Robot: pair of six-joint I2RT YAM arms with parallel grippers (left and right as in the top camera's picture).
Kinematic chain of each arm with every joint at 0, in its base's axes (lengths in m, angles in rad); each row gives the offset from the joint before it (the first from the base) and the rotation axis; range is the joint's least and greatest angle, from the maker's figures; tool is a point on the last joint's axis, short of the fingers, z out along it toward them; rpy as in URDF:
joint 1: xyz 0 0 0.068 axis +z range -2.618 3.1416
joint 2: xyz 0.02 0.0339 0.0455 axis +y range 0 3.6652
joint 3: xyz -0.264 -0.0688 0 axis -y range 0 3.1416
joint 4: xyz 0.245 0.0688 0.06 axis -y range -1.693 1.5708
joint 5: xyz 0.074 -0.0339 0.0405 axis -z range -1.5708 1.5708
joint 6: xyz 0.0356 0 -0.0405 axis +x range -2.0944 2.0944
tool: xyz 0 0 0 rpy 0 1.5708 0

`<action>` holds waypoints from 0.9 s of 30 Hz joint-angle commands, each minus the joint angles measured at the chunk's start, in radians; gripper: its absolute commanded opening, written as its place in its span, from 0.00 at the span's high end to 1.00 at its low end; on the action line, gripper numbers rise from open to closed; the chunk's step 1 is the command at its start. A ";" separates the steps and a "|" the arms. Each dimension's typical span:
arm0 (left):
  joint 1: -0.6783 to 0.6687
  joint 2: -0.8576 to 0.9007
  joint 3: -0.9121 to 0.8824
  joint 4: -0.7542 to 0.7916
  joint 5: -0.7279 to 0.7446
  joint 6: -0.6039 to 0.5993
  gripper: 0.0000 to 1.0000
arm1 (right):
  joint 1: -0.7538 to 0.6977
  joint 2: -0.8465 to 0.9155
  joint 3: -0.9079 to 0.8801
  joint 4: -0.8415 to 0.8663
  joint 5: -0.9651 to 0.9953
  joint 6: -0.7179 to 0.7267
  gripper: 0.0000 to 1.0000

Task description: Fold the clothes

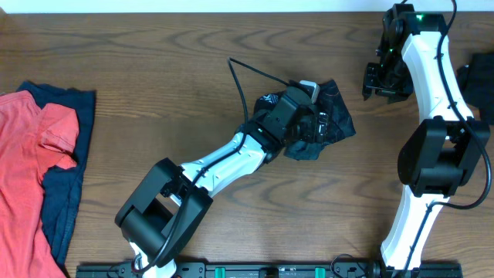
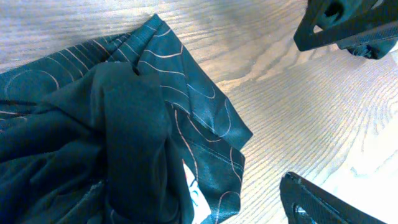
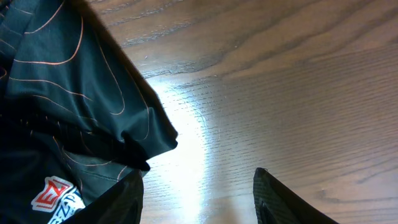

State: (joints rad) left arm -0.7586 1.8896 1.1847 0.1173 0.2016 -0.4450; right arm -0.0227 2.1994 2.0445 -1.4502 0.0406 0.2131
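The clothes here are chiefly a crumpled black jersey (image 1: pixel 338 117) with thin wavy lines, bunched up right of the table's middle. My left gripper (image 1: pixel 302 114) hovers over its left part. In the left wrist view the jersey (image 2: pixel 124 124) fills the left side, and the left gripper (image 2: pixel 292 112) stands open over it, holding nothing. My right gripper (image 1: pixel 384 81) hangs just right of the jersey. In the right wrist view it (image 3: pixel 196 183) is open, with only table between its fingers (image 3: pixel 118 199); the jersey (image 3: pixel 56 93) and its red and white logo (image 3: pixel 56 198) lie to the left.
A red top (image 1: pixel 23 162) lies on a navy top (image 1: pixel 65 193) at the table's left edge. A dark object (image 1: pixel 482 77) shows at the right edge. Bare wooden table (image 1: pixel 154 77) separates the tops from the jersey.
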 commanded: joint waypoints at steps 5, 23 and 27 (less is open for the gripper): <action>0.048 0.009 0.024 -0.005 -0.031 0.006 0.12 | -0.003 -0.020 -0.005 -0.007 0.001 0.012 0.44; 0.367 -0.081 0.024 -0.327 0.253 -0.033 0.12 | -0.003 -0.020 -0.005 -0.017 0.000 0.008 0.45; 0.369 -0.081 0.024 -0.336 0.404 -0.019 0.12 | -0.003 -0.020 -0.005 -0.024 -0.002 0.011 0.45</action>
State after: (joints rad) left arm -0.3878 1.8271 1.1900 -0.2165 0.4442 -0.4889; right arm -0.0227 2.1994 2.0426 -1.4712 0.0406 0.2131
